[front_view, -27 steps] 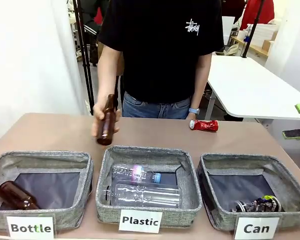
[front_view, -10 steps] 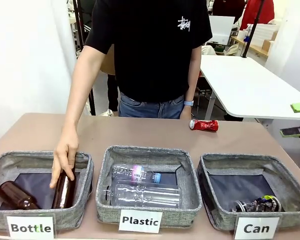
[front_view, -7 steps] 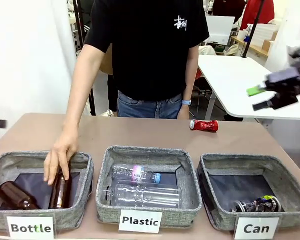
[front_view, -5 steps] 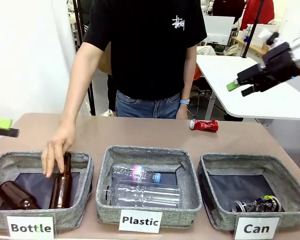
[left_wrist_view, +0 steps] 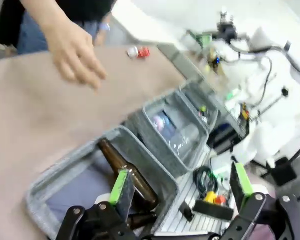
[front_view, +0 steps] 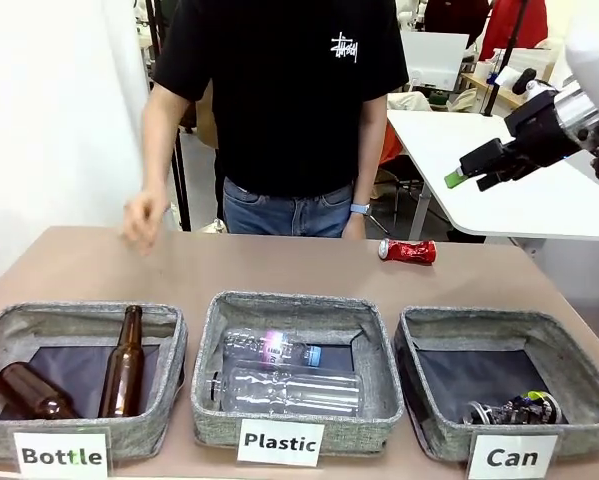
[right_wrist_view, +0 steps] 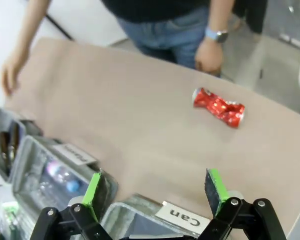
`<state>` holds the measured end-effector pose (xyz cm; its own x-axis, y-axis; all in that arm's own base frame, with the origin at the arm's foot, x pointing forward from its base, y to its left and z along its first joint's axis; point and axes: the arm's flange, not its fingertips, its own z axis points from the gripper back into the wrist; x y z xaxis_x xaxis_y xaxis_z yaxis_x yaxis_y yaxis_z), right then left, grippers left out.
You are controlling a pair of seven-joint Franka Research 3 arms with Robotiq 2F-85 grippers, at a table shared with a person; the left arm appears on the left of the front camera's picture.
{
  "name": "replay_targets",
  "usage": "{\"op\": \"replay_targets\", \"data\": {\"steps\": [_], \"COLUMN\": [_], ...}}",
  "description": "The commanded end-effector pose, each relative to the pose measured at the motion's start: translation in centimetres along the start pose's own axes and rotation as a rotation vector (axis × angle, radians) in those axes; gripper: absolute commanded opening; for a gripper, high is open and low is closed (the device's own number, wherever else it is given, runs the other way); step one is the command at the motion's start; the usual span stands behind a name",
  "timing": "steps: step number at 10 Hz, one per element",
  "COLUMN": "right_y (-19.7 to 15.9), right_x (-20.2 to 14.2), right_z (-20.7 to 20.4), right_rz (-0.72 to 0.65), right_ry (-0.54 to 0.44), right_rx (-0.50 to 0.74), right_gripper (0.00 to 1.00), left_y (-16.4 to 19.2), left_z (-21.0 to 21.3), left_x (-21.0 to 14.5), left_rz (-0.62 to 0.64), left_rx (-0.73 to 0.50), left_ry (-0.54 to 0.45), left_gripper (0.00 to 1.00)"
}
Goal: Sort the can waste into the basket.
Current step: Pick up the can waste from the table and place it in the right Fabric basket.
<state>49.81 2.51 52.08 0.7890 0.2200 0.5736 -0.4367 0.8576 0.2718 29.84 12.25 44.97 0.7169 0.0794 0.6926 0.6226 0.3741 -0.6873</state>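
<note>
Red can [right_wrist_view: 218, 107], dented, near person's hand [right_wrist_view: 208, 56]: right gripper [right_wrist_view: 154, 188], jaws spread and empty, may knock it rolling or brush that hand.

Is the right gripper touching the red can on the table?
Apart. The front view shows the right gripper up in the air, clear of the red can lying on the table.

Crushed red can [front_view: 408, 250] lies beyond grey "Can" basket [front_view: 479, 320], dark can [front_view: 514, 409] inside it.
</note>
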Motion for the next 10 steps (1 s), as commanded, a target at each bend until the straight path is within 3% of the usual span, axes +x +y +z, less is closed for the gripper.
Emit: {"op": "replay_targets", "data": {"steps": [1, 3, 5, 7, 9, 10], "right_y": [-1.9, -1.8, -1.7, -3.2, -4.2, -4.4], "right_x": [-0.6, 1.1, 2.3, 3.7, 4.4, 5.0], "right_z": [-1.0, -4.2, -7.3, -10.8, -14.6, -16.0], "right_rz": [0.000, 0.103, 0.224, 0.356, 0.535, 0.575], "right_ry": [0.035, 0.103, 0.196, 0.220, 0.226, 0.171], "right_rx": [-0.100, -0.092, -0.105, -0.108, -0.131, -0.156], "right_gripper": [1.00, 1.00, 1.00, 1.00, 1.00, 1.00], "left_y": [-0.8, -1.6, -1.7, -0.3, 0.5, 1.0], "left_z": [1.5, -1.6, -6.1, -9.6, -11.3, -11.9], "left_x": [-0.5, -0.4, -2.0, -3.1, -4.6, -5.1], "left_rz": [-0.005, 0.000, -0.002, -0.003, 0.029, 0.054], "left_rx": [0.028, -0.021, 0.002, 0.044, 0.048, 0.087], "left_ry": [-0.066, 0.009, 0.146, 0.248, 0.250, 0.212], "left_gripper": [1.00, 1.00, 1.00, 1.00, 1.00, 1.00]}}
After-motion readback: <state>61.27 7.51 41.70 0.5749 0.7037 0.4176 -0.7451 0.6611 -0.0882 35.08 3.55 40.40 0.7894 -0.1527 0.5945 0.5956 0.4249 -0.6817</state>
